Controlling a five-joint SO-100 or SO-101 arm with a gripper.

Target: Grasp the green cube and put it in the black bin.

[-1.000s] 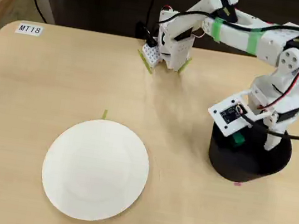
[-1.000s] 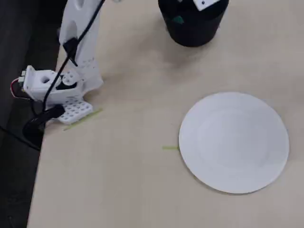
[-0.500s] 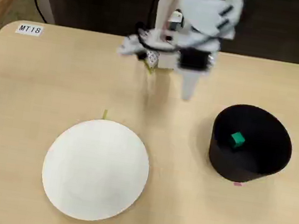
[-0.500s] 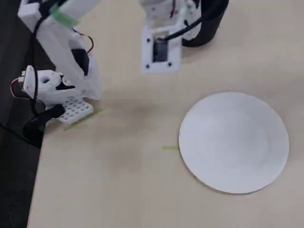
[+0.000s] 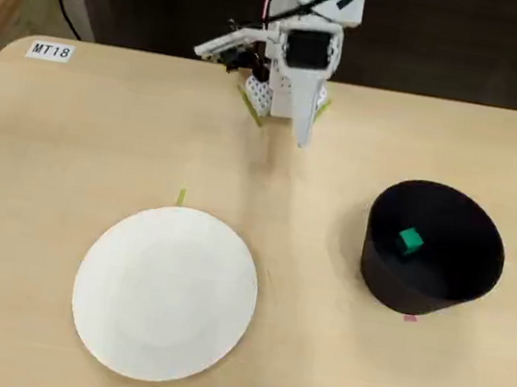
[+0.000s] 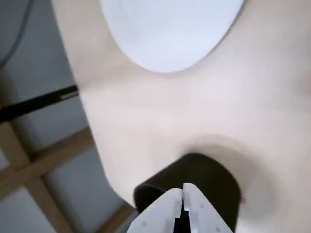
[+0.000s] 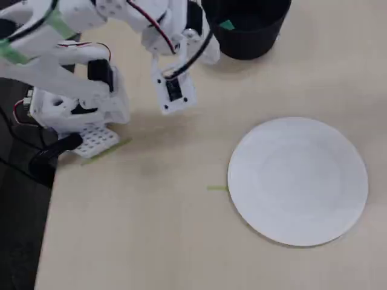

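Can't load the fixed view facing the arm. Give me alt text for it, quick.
The green cube lies inside the black bin at right, on the table. The gripper hangs at the far edge, empty; an empty white plate sits at front left.

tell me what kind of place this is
Probably a lab or classroom robot setup: a light wooden table tagged with an MT18 label, tape marks for positioning, and a small white arm clamped at the table edge.
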